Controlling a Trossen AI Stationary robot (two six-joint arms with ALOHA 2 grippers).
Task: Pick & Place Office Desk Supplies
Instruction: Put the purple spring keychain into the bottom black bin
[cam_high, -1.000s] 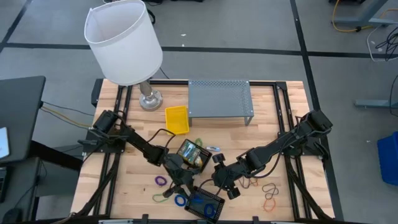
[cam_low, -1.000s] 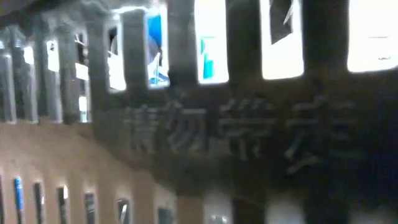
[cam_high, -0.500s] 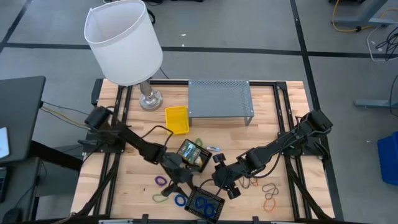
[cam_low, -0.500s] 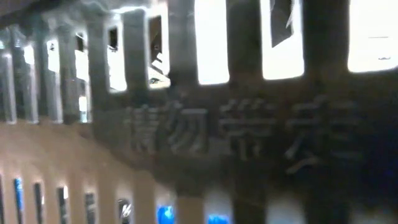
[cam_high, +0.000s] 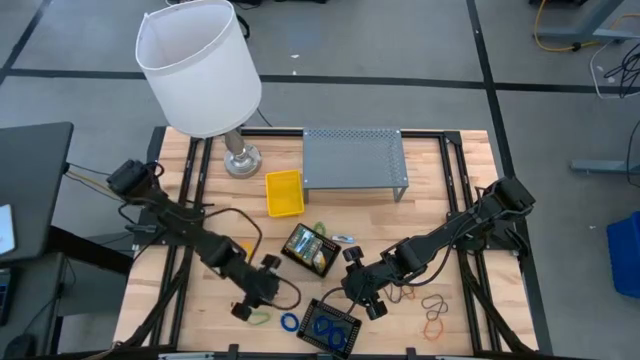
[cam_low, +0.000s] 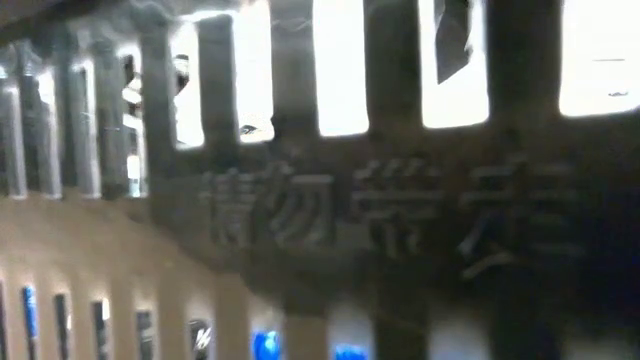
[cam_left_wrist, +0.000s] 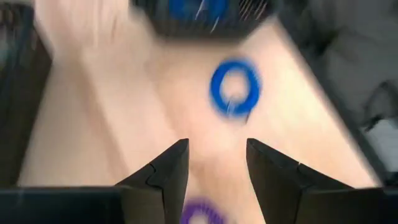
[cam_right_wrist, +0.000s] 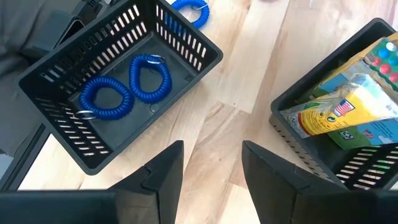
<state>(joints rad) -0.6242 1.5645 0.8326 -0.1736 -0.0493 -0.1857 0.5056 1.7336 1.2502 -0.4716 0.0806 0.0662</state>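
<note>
My left gripper (cam_high: 260, 297) (cam_left_wrist: 216, 163) hangs open over the near left of the table, with a purple rubber band (cam_left_wrist: 200, 215) under its fingers. Ahead of it a blue coil ring (cam_left_wrist: 234, 87) (cam_high: 290, 322) lies flat on the wood. A green band (cam_high: 258, 318) lies beside it. A black slatted basket (cam_high: 330, 326) (cam_right_wrist: 74, 134) at the near edge holds two blue coils (cam_right_wrist: 124, 87). A second black basket (cam_high: 308, 250) holds a crayon box (cam_right_wrist: 348, 112). My right gripper (cam_high: 355, 290) (cam_right_wrist: 212, 163) hangs open above the bare wood between the two baskets.
A yellow bin (cam_high: 284, 192) and a grey mesh shelf (cam_high: 355, 158) stand at the middle back. The lamp with the white shade (cam_high: 198, 65) is at the back left. Orange and brown bands (cam_high: 433, 315) lie near right. The low view looks out through dark slats (cam_low: 380, 230).
My left gripper has drawn back from beside the near basket toward the table's left edge, sinking a little and tipping less steeply. In the low view a blue thing seen high up is gone, and blue now shows low down. The right arm has kept still.
</note>
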